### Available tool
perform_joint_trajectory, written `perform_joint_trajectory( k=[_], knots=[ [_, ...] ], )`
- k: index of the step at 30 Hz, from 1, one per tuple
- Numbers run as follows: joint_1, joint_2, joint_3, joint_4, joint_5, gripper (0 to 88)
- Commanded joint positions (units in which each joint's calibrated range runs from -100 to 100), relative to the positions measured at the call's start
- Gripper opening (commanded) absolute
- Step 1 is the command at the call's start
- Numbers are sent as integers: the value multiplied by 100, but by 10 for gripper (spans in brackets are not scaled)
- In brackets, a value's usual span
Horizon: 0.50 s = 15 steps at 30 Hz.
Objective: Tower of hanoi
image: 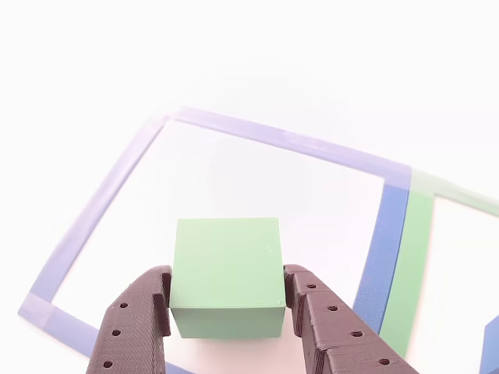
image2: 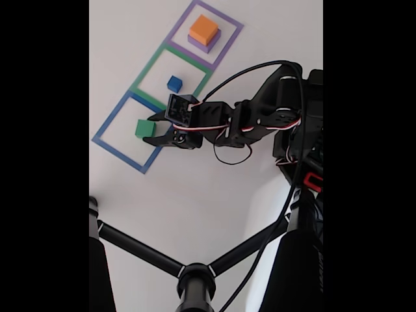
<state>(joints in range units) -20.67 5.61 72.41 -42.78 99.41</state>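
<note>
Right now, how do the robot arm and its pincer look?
The pincer has two dark brown, layered printed plastic fingers dotted with small round holes. In the fixed view the arm is black, with red-and-white wires along it and a black cable looping above.

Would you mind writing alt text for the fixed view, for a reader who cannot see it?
A robot arm's gripper brackets a matte green plastic block inside a flat blue square outline on a white table. A small blue cube sits in the neighbouring green outline, and an orange block rests on a purple slab in the purple outline.
</note>
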Motion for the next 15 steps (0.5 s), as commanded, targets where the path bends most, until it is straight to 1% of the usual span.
perform_joint_trajectory(
  k=[1,6,11,15],
  knots=[
    [-4,80,-223,-224,59,108],
    [-23,169,-196,-313,59,120],
    [-4,226,-196,-394,59,213],
    [15,234,-232,-402,59,243]
  ],
)
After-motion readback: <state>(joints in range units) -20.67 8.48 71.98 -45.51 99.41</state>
